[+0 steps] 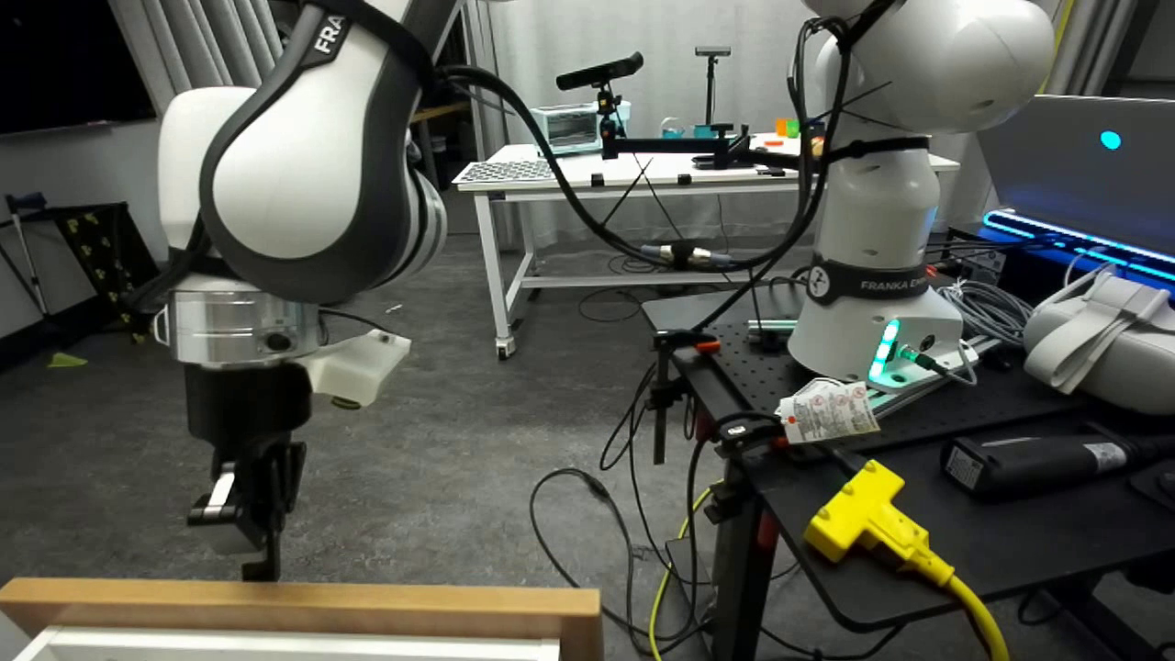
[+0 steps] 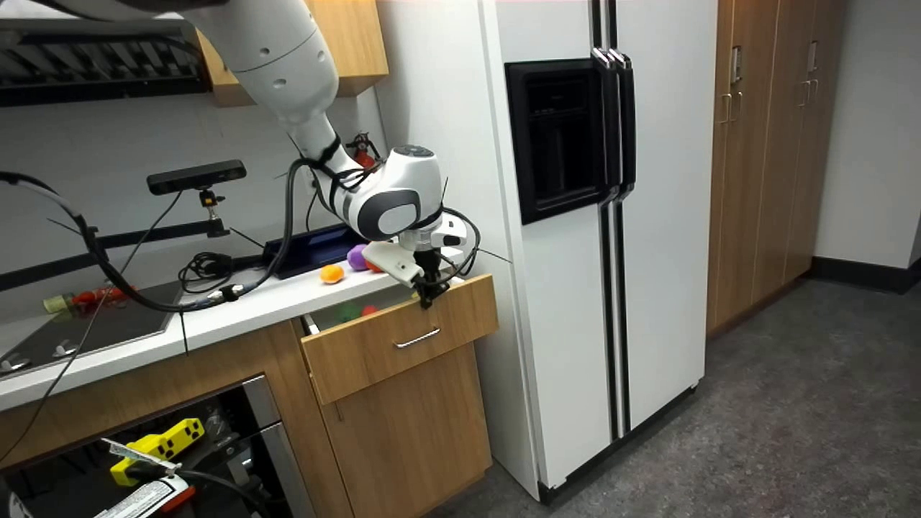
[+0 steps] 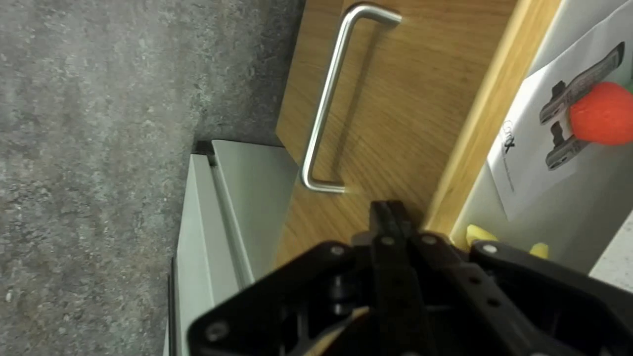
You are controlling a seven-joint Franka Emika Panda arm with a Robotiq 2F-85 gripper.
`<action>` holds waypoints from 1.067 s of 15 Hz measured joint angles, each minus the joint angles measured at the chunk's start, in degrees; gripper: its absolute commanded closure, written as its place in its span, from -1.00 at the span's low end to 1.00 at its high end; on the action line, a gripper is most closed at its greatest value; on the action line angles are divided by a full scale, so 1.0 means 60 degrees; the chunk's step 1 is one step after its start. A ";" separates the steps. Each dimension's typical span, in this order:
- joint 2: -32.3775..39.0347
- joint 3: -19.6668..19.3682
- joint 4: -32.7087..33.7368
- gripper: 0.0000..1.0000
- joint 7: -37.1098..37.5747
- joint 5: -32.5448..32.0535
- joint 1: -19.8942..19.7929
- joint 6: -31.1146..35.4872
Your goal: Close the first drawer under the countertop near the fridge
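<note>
1. Drawer (image 2: 367,352) stands partly open beneath the surface (image 2: 252,313), beside the fridge (image 2: 662,216).
2. My end effector (image 3: 387,203) is clenched, tips together, outside the drawer's front (image 3: 410,113) near its rim (image 3: 484,128); I cannot tell whether it touches.
3. Inside, I see a red object (image 3: 604,113) lying on paper (image 3: 519,163), and yellow pieces (image 3: 478,234) partly hidden behind me.

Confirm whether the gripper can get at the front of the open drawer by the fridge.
Probably yes: the gripper, jaws shut, hangs outside the drawer front near its top edge, with nothing visible between them. Whether they touch, I can't tell.
</note>
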 measured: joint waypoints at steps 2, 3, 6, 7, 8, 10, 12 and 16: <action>0.0286 0.0297 0.0300 1.00 -0.0101 0.0270 0.0000 0.0001; 0.0429 0.0448 0.0440 1.00 -0.0152 0.0382 0.0000 0.0001; 0.0867 0.0889 0.0870 1.00 -0.0252 0.0605 0.0003 0.0001; 0.1016 0.1034 0.1024 1.00 -0.0279 0.0658 0.0004 0.0001; 0.1170 0.1177 0.1178 1.00 -0.0309 0.0702 0.0011 0.0001; 0.1476 0.1441 0.1498 1.00 -0.0322 0.0719 0.0037 0.0001; 0.1772 0.1679 0.1811 1.00 -0.0325 0.0723 0.0080 0.0000; 0.1981 0.1786 0.1998 1.00 -0.0529 0.0724 0.0058 -0.0041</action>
